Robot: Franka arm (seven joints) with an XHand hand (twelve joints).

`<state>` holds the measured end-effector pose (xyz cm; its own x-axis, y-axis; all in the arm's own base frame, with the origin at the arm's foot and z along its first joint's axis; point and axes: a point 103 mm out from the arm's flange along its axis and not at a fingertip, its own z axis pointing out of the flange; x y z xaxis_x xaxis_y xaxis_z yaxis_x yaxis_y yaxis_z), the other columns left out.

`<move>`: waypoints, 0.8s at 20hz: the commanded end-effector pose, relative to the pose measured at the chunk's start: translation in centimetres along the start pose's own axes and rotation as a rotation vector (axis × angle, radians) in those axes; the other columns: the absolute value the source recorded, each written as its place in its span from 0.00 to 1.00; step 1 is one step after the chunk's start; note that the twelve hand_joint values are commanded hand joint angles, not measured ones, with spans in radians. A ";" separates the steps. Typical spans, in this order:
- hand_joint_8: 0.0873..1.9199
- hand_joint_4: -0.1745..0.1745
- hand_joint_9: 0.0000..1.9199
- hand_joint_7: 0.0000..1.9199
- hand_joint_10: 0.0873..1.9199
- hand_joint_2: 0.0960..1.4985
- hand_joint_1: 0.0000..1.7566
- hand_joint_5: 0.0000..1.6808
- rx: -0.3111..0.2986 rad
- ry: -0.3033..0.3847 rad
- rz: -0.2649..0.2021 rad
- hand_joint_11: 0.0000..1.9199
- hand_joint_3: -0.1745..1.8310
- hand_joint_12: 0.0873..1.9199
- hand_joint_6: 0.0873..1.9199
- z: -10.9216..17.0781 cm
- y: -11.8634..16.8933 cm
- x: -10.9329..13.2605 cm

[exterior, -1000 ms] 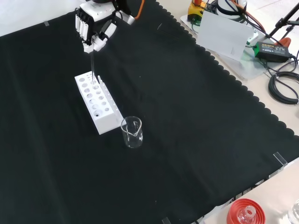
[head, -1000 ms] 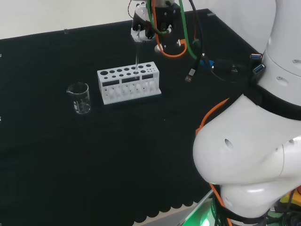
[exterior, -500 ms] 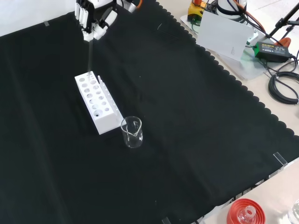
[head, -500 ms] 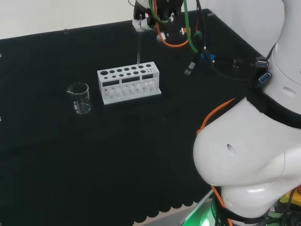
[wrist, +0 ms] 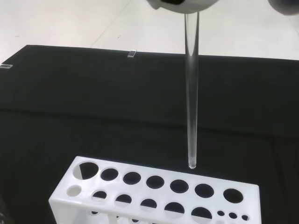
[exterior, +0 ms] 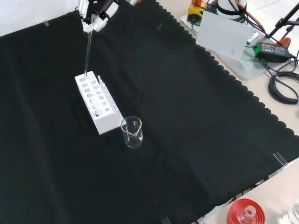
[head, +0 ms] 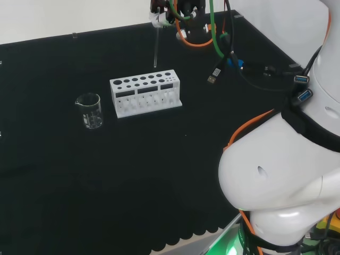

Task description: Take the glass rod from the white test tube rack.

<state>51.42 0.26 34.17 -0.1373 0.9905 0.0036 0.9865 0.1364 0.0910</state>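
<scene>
My hand (exterior: pixel 93 14) is pinched on the top end of the glass rod (exterior: pixel 87 49), which hangs upright with its lower tip just clear above the white test tube rack (exterior: pixel 98 108). The risk I see: a thin, smooth rod held by one end could swing or slip as I move, striking the rack or the glass beaker (exterior: pixel 131 132) beside it on the table (exterior: pixel 196 140).

White test tube rack (exterior: pixel 97 107) with dark round holes, clear glass rod (wrist: pixel 191 93), clear beaker (exterior: pixel 132 132), black scallop-edged cloth (exterior: pixel 196 130), black and white hand (exterior: pixel 95 13)
</scene>
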 end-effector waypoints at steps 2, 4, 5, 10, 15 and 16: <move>0.30 0.00 0.92 0.70 0.10 0.66 0.75 0.71 0.029 -0.084 0.013 0.78 0.06 0.32 0.17 -0.5 -0.3 0.2; 0.30 0.00 0.92 0.70 0.10 0.66 0.75 0.71 0.058 -0.169 0.092 0.78 0.06 0.32 0.17 -0.2 -0.6 -0.4; 0.30 0.00 0.92 0.70 0.10 0.66 0.75 0.71 0.096 -0.192 0.161 0.78 0.06 0.32 0.17 -0.2 -0.6 -0.8; 0.30 0.00 0.92 0.70 0.10 0.66 0.75 0.71 0.009 -0.080 0.030 0.78 0.06 0.32 0.17 -0.7 -0.9 -0.1; 0.30 0.00 0.92 0.70 0.10 0.66 0.75 0.71 -0.019 0.015 -0.009 0.79 0.06 0.31 0.17 -1.1 -1.3 -0.8; 0.30 0.00 0.92 0.70 0.10 0.66 0.75 0.71 -0.022 0.021 -0.006 0.79 0.06 0.31 0.17 -1.2 -1.6 -1.3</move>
<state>50.87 -0.66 34.71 0.0142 0.9949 -0.1000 0.9970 -0.0065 0.0771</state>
